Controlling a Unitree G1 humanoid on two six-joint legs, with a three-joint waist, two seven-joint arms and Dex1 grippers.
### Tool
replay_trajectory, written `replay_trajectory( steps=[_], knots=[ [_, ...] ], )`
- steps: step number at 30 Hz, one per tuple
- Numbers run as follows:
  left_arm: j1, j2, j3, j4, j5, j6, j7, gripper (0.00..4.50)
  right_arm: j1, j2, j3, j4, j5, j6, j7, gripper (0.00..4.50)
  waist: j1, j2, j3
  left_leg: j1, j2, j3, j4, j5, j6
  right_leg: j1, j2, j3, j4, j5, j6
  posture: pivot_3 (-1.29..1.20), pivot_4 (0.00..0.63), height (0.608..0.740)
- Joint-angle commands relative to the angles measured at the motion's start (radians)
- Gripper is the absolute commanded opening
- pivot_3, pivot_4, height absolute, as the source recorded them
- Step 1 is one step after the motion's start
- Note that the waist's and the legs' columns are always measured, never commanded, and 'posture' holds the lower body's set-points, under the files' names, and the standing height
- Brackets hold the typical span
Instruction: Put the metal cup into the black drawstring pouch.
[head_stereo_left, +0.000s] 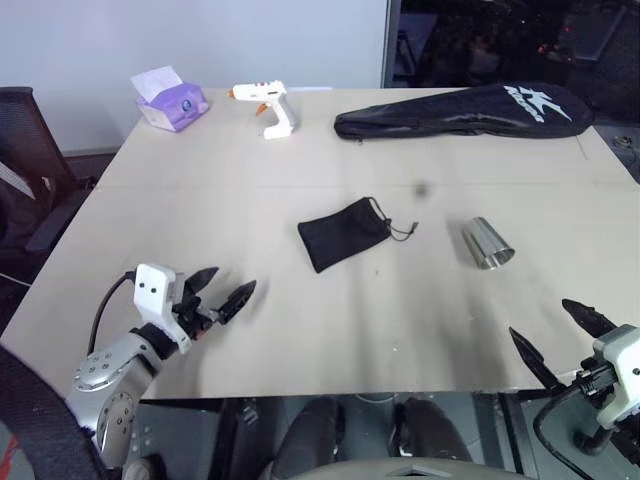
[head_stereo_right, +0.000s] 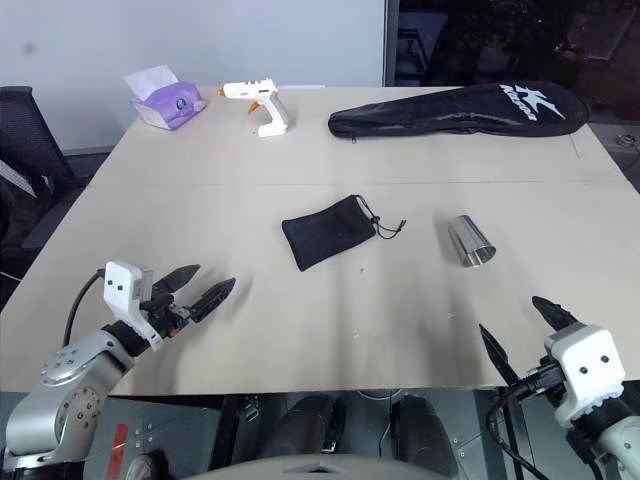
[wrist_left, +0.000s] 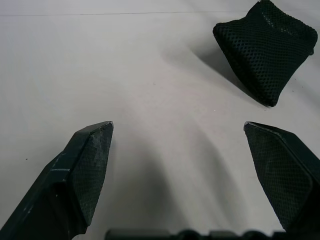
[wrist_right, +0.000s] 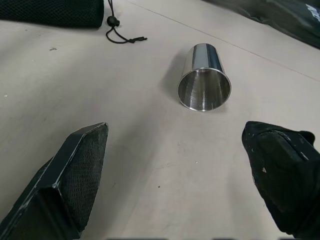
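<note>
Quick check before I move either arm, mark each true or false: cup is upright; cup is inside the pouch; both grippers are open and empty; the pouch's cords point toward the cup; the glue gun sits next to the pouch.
1. The metal cup stands upright: false, it lies on its side.
2. The cup is inside the black drawstring pouch: false, they lie apart on the table.
3. Left gripper and right gripper are open and empty: true.
4. The pouch's cords point toward the cup: true.
5. The glue gun sits beside the pouch: false, it is at the far edge.

The small shiny silver steel cup (wrist_right: 204, 77) lies on its side ahead of the right gripper's (wrist_right: 182, 150) spread black fingers (wrist_right: 80, 172), mouth toward them; apparently a black fabric pouch (wrist_right: 55, 12) lies beyond.
</note>
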Motion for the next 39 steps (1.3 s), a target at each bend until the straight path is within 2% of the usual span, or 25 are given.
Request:
replay_trajectory(
  steps=[1, 5, 10, 17, 18, 19, 21, 23, 25, 27, 28, 30, 32, 35, 37, 38, 39],
  knots=[
    [-0.040, 0.018, 0.009, -0.051, -0.014, 0.002, -0.003, 4.43, -0.007, -0.012, -0.017, -0.020, 0.024, -0.018, -0.002, 4.50, 0.000, 0.000, 0.000, 0.000, 0.000, 0.000, 0.000, 0.000, 0.000, 0.000, 0.000, 0.000, 0.000, 0.000, 0.000, 0.00, 0.150, 0.740],
    [-0.131, 0.063, -0.079, -0.122, -0.028, 0.065, -0.048, 4.43, -0.042, -0.028, 0.011, -0.032, 0.031, 0.004, -0.018, 4.50, 0.004, -0.002, -0.001, -0.002, 0.000, -0.002, 0.000, 0.000, 0.000, 0.000, 0.000, -0.002, -0.002, 0.000, 0.000, 0.00, 0.150, 0.740],
    [-0.284, 0.101, -0.174, -0.117, -0.051, 0.277, 0.003, 4.43, -0.074, -0.044, 0.049, -0.068, 0.032, 0.037, -0.049, 4.50, -0.001, 0.001, 0.000, -0.003, -0.001, -0.001, -0.002, 0.000, 0.001, -0.001, -0.001, -0.002, -0.003, 0.003, 0.004, 0.00, 0.150, 0.740],
    [-0.578, 0.016, -0.346, 0.045, -0.001, 0.606, 0.161, 4.43, -0.138, -0.058, 0.116, -0.135, 0.009, 0.103, -0.119, 4.50, 0.000, 0.000, 0.000, -0.003, -0.002, -0.002, -0.002, 0.000, 0.000, -0.001, 0.000, -0.003, -0.003, 0.003, 0.005, 0.00, 0.150, 0.740],
    [-0.606, -0.009, -0.355, 0.080, 0.011, 0.609, 0.180, 3.94, -0.144, -0.058, 0.126, -0.143, 0.003, 0.108, -0.128, 4.50, 0.000, 0.000, 0.000, -0.003, -0.002, -0.002, -0.002, 0.000, 0.000, -0.001, 0.000, -0.003, -0.003, 0.003, 0.005, 0.00, 0.150, 0.740],
    [-0.631, -0.030, -0.361, 0.108, 0.013, 0.608, 0.180, 3.76, -0.148, -0.056, 0.134, -0.151, -0.002, 0.113, -0.138, 4.50, 0.000, 0.000, 0.000, -0.003, -0.003, -0.002, -0.002, 0.000, 0.000, -0.001, 0.000, -0.003, -0.003, 0.003, 0.005, 0.00, 0.150, 0.740],
    [-0.676, -0.049, -0.383, 0.157, 0.027, 0.589, 0.158, 2.95, -0.153, -0.049, 0.146, -0.165, -0.007, 0.123, -0.159, 4.50, -0.002, 0.000, 0.001, -0.003, -0.003, -0.002, -0.002, 0.001, -0.001, -0.002, 0.000, -0.003, -0.003, 0.003, 0.005, 0.00, 0.150, 0.740],
    [-0.723, -0.044, -0.414, 0.225, 0.058, 0.551, 0.115, 2.18, -0.157, -0.044, 0.161, -0.175, -0.017, 0.129, -0.176, 4.50, -0.001, -0.001, 0.001, -0.004, -0.003, -0.003, -0.002, 0.002, -0.004, -0.002, 0.000, -0.004, -0.002, 0.003, 0.005, 0.00, 0.150, 0.740],
    [-0.769, -0.026, -0.448, 0.307, 0.098, 0.484, 0.050, 1.13, -0.157, -0.041, 0.174, -0.178, -0.027, 0.130, -0.188, 4.50, -0.001, -0.001, 0.001, -0.004, -0.003, -0.003, -0.002, 0.002, -0.004, -0.002, 0.000, -0.004, -0.002, 0.003, 0.005, 0.00, 0.150, 0.740],
    [-0.858, 0.025, -0.513, 0.473, 0.166, 0.329, -0.131, 0.33, -0.161, -0.036, 0.192, -0.178, -0.038, 0.127, -0.203, 4.50, 0.000, -0.001, 0.001, -0.004, -0.003, -0.003, -0.002, 0.002, -0.004, -0.002, 0.000, -0.003, -0.003, 0.003, 0.005, 0.00, 0.150, 0.740],
    [-0.908, 0.051, -0.542, 0.561, 0.194, 0.239, -0.244, 0.10, -0.162, -0.034, 0.199, -0.180, -0.042, 0.125, -0.209, 4.50, -0.001, -0.001, 0.001, -0.004, -0.003, -0.003, -0.002, 0.002, -0.004, -0.002, 0.000, -0.004, -0.003, 0.003, 0.005, 0.00, 0.150, 0.740],
    [-1.025, 0.088, -0.596, 0.768, 0.251, 0.047, -0.482, 0.10, -0.169, -0.034, 0.210, -0.180, -0.047, 0.125, -0.216, 4.50, -0.003, -0.001, 0.001, -0.004, -0.004, -0.002, -0.002, 0.003, -0.004, -0.003, 0.001, -0.004, -0.002, 0.003, 0.004, 0.00, 0.150, 0.740],
    [-1.175, 0.098, -0.649, 1.037, 0.353, -0.159, -0.627, 0.10, -0.177, -0.037, 0.218, -0.177, -0.052, 0.124, -0.216, 4.50, -0.002, -0.001, 0.002, -0.005, -0.004, -0.002, -0.002, 0.003, -0.005, -0.003, 0.001, -0.005, -0.003, 0.003, 0.004, 0.00, 0.150, 0.740],
    [-1.357, 0.082, -0.714, 1.363, 0.516, -0.447, -0.673, 0.10, -0.195, -0.041, 0.230, -0.170, -0.060, 0.124, -0.218, 4.50, -0.001, -0.002, 0.002, -0.007, -0.005, -0.002, 0.000, 0.003, -0.004, -0.004, 0.005, -0.008, -0.003, 0.003, 0.005, 0.00, 0.150, 0.740],
    [-1.428, 0.064, -0.722, 1.489, 0.586, -0.517, -0.614, 0.10, -0.205, -0.045, 0.243, -0.166, -0.069, 0.126, -0.220, 4.50, -0.002, -0.002, 0.002, -0.008, -0.005, -0.002, 0.001, 0.002, -0.002, -0.004, 0.005, -0.007, -0.003, 0.002, 0.005, 0.00, 0.150, 0.740],
    [-1.454, 0.056, -0.710, 1.530, 0.600, -0.517, -0.597, 0.63, -0.210, -0.048, 0.252, -0.167, -0.075, 0.127, -0.221, 4.50, -0.003, -0.002, 0.002, -0.009, -0.005, -0.002, 0.002, 0.001, 0.000, -0.005, 0.004, -0.007, -0.003, 0.002, 0.007, 0.00, 0.150, 0.740],
    [-1.477, 0.054, -0.688, 1.555, 0.599, -0.490, -0.608, 0.86, -0.217, -0.049, 0.261, -0.172, -0.079, 0.134, -0.226, 4.50, -0.005, -0.002, 0.002, -0.010, -0.006, -0.002, 0.002, 0.000, 0.000, -0.005, 0.004, -0.007, -0.003, 0.001, 0.007, 0.00, 0.150, 0.740]
  ],
)
